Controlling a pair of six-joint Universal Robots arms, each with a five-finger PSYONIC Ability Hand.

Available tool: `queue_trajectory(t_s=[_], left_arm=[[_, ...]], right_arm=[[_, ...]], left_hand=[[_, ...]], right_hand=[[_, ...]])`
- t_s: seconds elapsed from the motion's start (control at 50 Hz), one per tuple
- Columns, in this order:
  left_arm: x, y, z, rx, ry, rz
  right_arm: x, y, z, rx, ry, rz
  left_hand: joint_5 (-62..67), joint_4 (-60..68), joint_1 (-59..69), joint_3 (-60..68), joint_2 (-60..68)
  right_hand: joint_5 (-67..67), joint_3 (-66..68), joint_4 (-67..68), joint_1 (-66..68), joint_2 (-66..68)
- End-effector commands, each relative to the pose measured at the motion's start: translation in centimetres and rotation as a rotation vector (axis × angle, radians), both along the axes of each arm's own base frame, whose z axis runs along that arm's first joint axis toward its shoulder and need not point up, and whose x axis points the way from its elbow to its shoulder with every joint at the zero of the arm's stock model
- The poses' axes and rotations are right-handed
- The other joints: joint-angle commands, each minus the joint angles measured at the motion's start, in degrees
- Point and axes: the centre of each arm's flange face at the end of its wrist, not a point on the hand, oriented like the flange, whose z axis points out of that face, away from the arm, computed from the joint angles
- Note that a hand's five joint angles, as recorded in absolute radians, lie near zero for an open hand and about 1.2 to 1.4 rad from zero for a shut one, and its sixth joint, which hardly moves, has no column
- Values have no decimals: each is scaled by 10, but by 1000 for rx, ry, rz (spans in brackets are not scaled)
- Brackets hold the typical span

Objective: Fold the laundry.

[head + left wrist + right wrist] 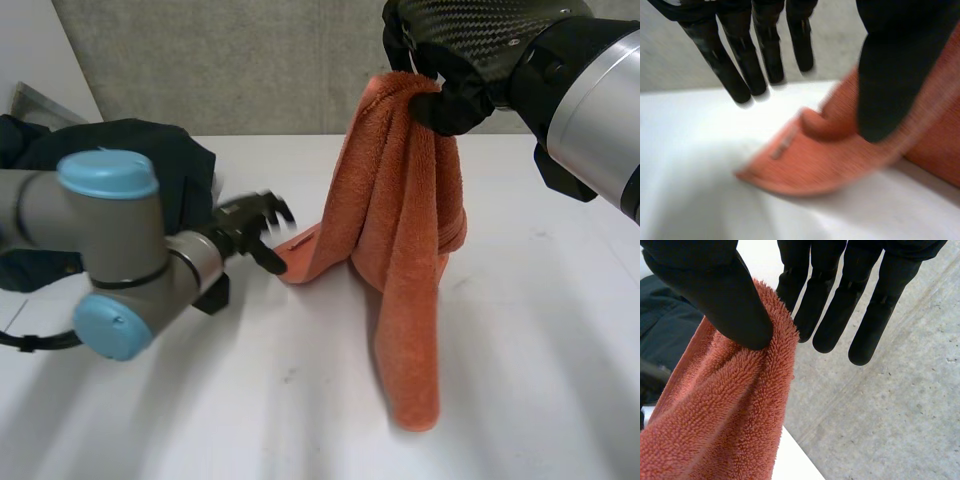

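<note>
Nearest, the left arm (110,250) reaches in low over the table (230,400) at the near left; beside it, at the near middle, the bottom end of the towel (400,230) rests on the table, a narrow hanging column of orange terry; further in, the rest of the towel spreads out at its foot, and one corner lies flat on the table, pointing towards the left hand (250,222); a small label (782,145) shows on that corner near its edge; the left hand is low at this corner, its fingers (742,70) straight, well apart from the thumb and hovering clear of the cloth, above bare table just past the corner; the thumb stands in front of the towel's slope, and I cannot tell whether it touches; nothing is pinched, so this hand is spread and slack; higher and further off, the right hand (450,70) holds the towel up by a bunched top fold, well above the table; its thumb presses the pile against the nearest finger while the other fingers (840,310) are straight beside it, so it is clamped on the towel; the right arm (590,90) comes in from the far right; behind the left arm, at the table's far left, lies a heap of dark clothes (160,150); past everything stands a grey wall (220,60).
</note>
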Motion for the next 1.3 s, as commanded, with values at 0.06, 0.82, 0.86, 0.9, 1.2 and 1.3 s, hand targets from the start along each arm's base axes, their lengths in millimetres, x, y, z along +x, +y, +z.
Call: queue_trajectory(t_s=[0.06, 0.82, 0.86, 0.9, 1.2, 1.3], left_arm=[[33, 0, 7, -67, -42, 113], [63, 2, 92, -306, -38, 168], [63, 17, 122, -434, -3, 97], [64, 17, 130, -481, 2, 90], [5, -76, 78, -568, -323, 129], [-12, -88, 172, -962, -138, 216]], right_arm=[[9, 5, 0, -6, 5, 38], [-82, -75, -9, 50, 35, -316], [-96, -90, -25, 100, 40, -341], [-100, -99, -40, 148, 44, -344], [-76, -204, -114, -3, 37, -418], [-69, -229, -62, -308, -57, -480]], left_hand=[[-194, -203, -153, -203, -202], [478, 470, 520, 469, 471], [478, 470, 520, 469, 471], [478, 470, 520, 469, 471], [478, 470, 520, 469, 471], [478, 470, 520, 469, 471]], right_hand=[[141, 121, 116, 169, 127], [141, 121, 116, 169, 127], [141, 121, 116, 169, 127], [141, 121, 116, 169, 127], [141, 121, 116, 169, 127], [141, 121, 116, 169, 127]])
